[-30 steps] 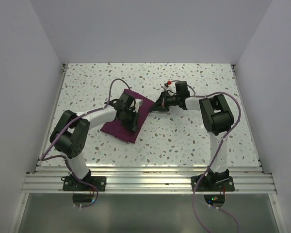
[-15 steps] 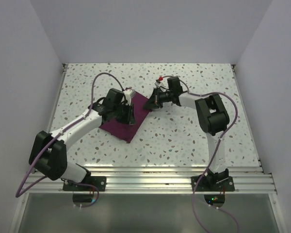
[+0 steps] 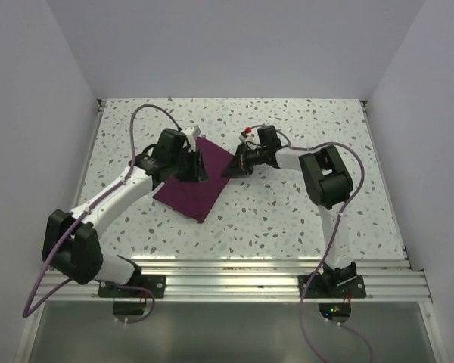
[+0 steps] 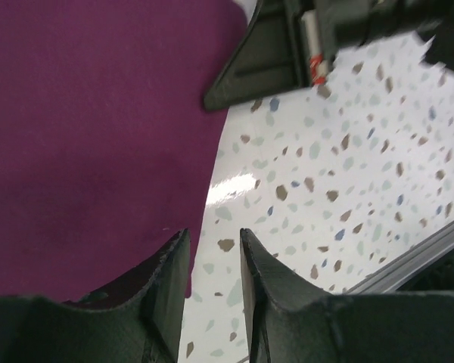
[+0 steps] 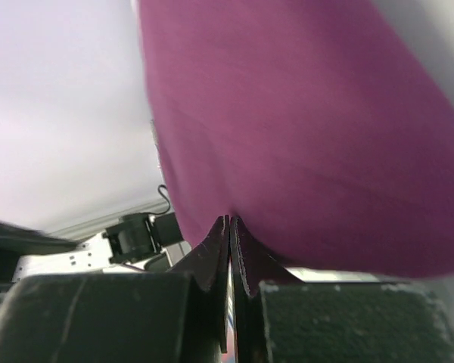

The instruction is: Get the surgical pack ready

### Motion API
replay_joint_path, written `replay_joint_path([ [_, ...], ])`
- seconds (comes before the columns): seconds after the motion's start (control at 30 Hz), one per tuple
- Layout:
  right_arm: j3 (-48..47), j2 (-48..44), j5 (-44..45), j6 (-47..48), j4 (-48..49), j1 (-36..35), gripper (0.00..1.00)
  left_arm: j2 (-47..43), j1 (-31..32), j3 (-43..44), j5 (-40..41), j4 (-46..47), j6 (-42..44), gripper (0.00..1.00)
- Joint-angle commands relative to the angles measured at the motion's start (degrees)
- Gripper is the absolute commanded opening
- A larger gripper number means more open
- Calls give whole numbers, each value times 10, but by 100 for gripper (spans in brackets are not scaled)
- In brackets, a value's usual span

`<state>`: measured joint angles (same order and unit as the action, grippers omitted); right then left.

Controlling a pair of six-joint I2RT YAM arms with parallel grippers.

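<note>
Observed left hand (image 4: 214,238) partly spread, gripping nothing; saw speckled bench (image 3: 287,219) through the gap between its fingers. Found it raised over the right edge of the cloth (image 3: 195,189), with one finger above maroon fabric and the other above bare bench. Could not tell whether either finger touched the fabric.

Recorded right hand (image 5: 229,221) pressed together, pinching the cloth's edge; saw fabric rising up and away from the closed tips in the wrist view. Placed that pinch at the cloth's right corner in the top view, near the left hand but apart from it.

Located cloth as a folded maroon rectangle, lying skewed on the bench, left of centre, between the two arms.

Noted open bench to the right of the cloth and on its near side, as far as the metal rail (image 3: 227,280) along the near edge. Noted white walls (image 3: 30,113) closing the left, right and far sides.
</note>
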<state>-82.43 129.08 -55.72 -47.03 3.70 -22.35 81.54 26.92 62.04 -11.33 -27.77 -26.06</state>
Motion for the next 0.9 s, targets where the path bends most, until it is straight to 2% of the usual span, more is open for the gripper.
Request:
replay_joint_path([
  [0.0,10,-22,8,35,-25,1,0,-63,-12,58,16,18,-41,37],
  [0.1,8,-66,24,75,-83,5,0,-80,-13,71,26,18,-50,39],
  [0.27,7,-177,154,147,-290,13,0,-85,-16,66,33,7,-50,50],
  [0.3,9,-195,173,169,-320,13,1,-86,-16,61,31,10,-57,55],
  [0.37,27,-239,218,181,-380,13,10,-96,-17,34,23,22,-65,62],
  [0.4,34,-254,240,194,-398,13,30,-99,-16,24,14,36,-73,69],
  [0.47,61,-283,289,199,-438,13,56,-105,-17,-2,-6,53,-79,77],
  [0.5,74,-310,299,200,-444,13,84,-104,-17,-16,-21,67,-81,83],
  [0.53,96,-323,308,199,-448,14,96,-103,-17,-22,-26,71,-84,85],
  [0.67,155,-376,295,185,-432,13,99,-102,-17,-50,-35,83,-94,98],
  [0.8,260,-461,246,131,-326,13,99,-150,-17,-121,-36,133,-128,99],
  [0.87,308,-510,261,115,-281,13,99,-168,-17,-147,-35,161,-151,99],
])
